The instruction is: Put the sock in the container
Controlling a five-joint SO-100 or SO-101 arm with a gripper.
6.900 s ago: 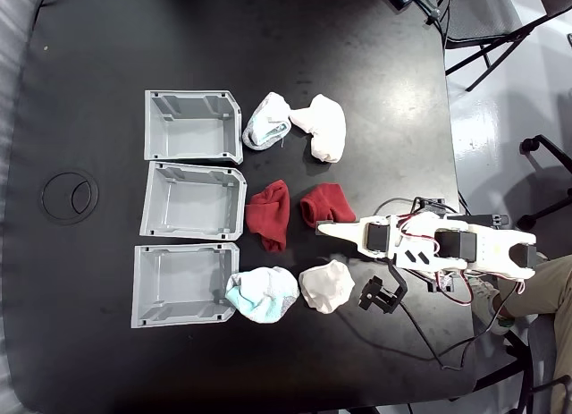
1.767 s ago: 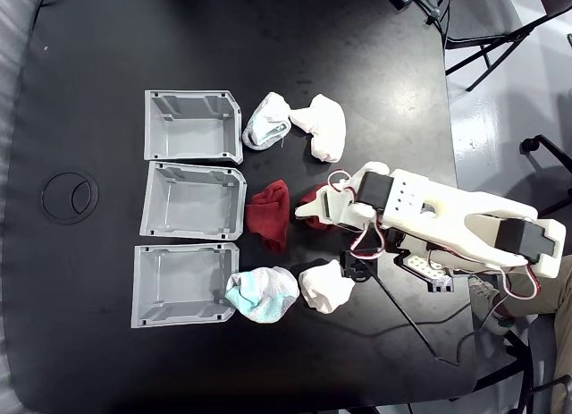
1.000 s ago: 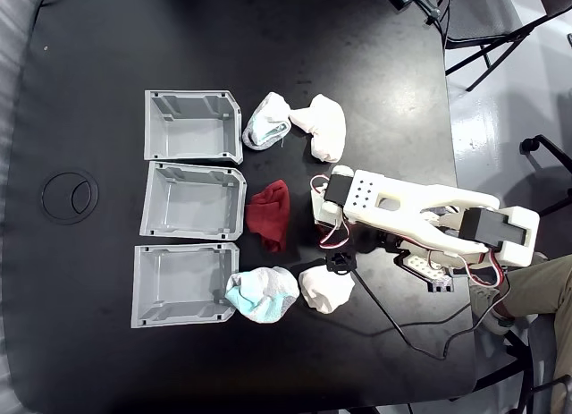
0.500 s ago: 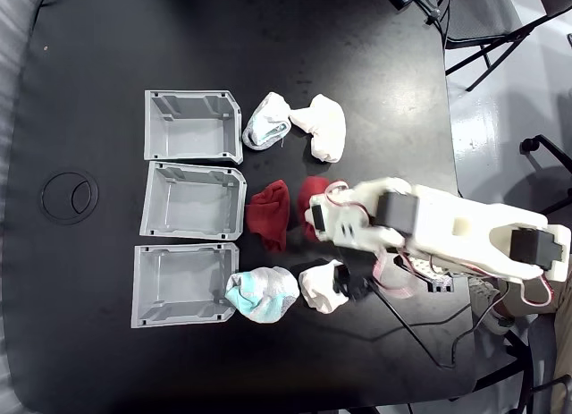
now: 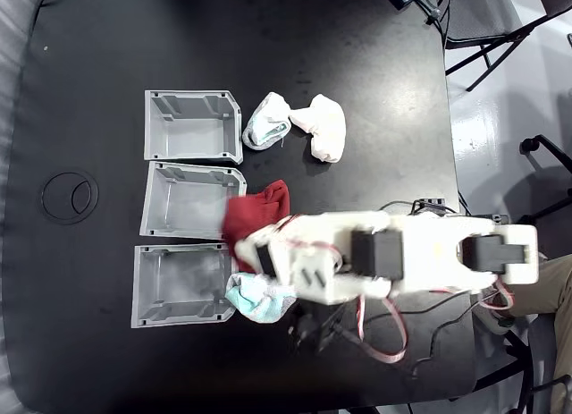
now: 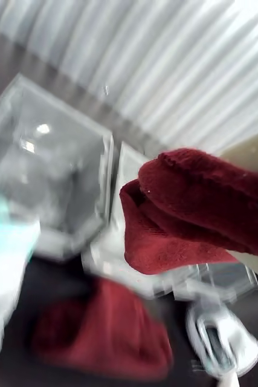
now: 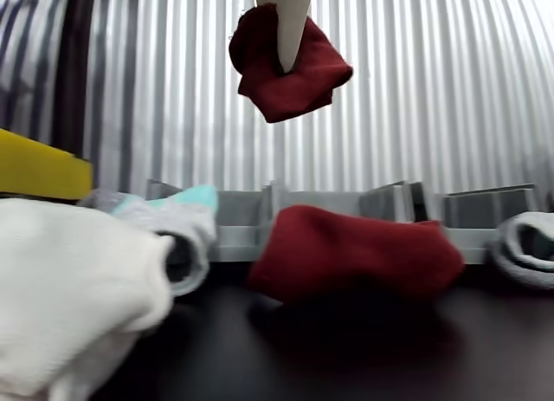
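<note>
Three light grey plastic bins stand in a column on the black tabletop [image 5: 107, 38], open-topped, rectangular, with ribbed inner walls; I take the middle container [image 5: 193, 200] as my landmark. All three show bare floors in the fixed view, the far bin [image 5: 192, 126] above it and the near bin [image 5: 183, 285] below it. My hand [image 7: 286, 59] is pinched on a dark red sock [image 7: 290, 65], a soft bunched knit lump that hangs in the air well above the tabletop in the other view; in the fixed view it sits over the container's right rim, at its lower right corner. The wrist view shows its ribbed, fuzzy folds [image 6: 189, 217] against my pale finger. A second red sock [image 5: 273, 199] lies on the tabletop just right of the container. Two white socks [image 5: 317, 128] lie crumpled right of the far bin, and a white and teal sock [image 5: 255, 298] rests just beside the near bin's right wall, partly under my arm [image 5: 402, 257].
</note>
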